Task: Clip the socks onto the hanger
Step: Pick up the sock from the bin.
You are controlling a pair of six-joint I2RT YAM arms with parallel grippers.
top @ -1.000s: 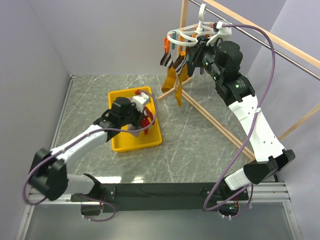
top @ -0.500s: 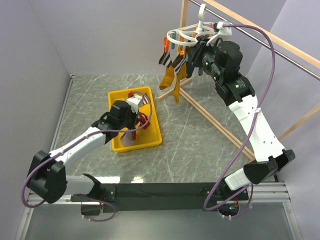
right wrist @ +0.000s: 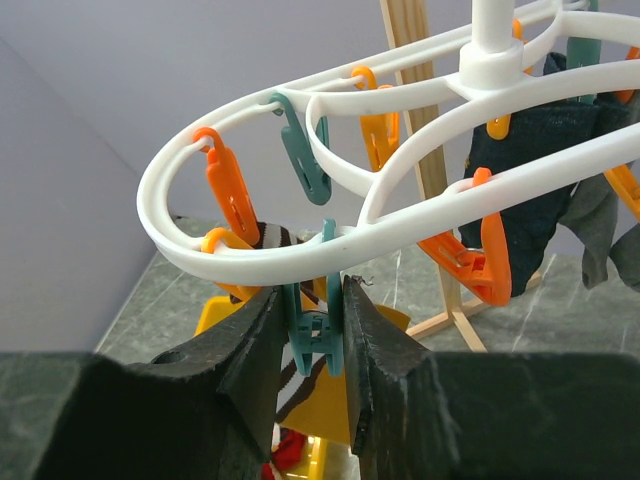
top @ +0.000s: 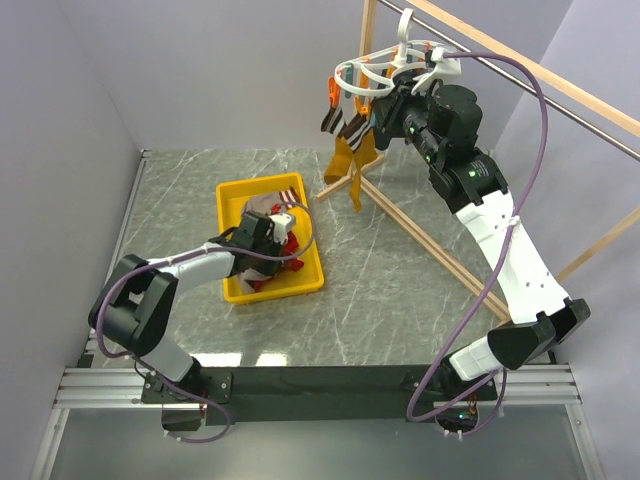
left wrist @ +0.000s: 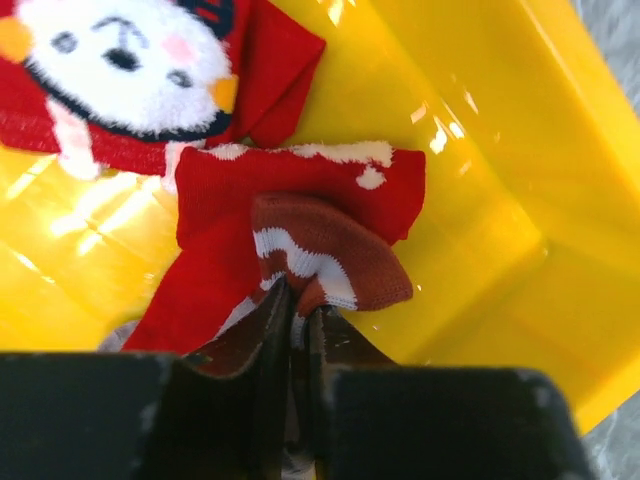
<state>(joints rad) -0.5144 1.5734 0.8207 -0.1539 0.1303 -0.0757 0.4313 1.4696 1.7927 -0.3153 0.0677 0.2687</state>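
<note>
- Hanger (top: 372, 72): a white plastic oval with two rings. It hangs by its top hook from the metal rod (top: 570, 112) of the wooden frame (top: 368, 120) at the far right. Orange and teal clips dangle from the rings; their full number cannot be told.
- Socks on the hanger: two mustard yellow socks with dark, white-striped cuffs. The right wrist view adds a navy sock (right wrist: 520, 190).
- Yellow tray (top: 310, 275), one, on the table (top: 400, 270) left of centre. It holds red socks, one with a white face (left wrist: 120, 60), and greyish socks with brown, white-striped cuffs (left wrist: 320, 260).
- Left gripper (left wrist: 297, 318): closed, pinching one brown cuff inside the tray.
- Right gripper (right wrist: 310, 292): closed around a teal clip (right wrist: 313, 335) under the hanger's outer ring.
</note>
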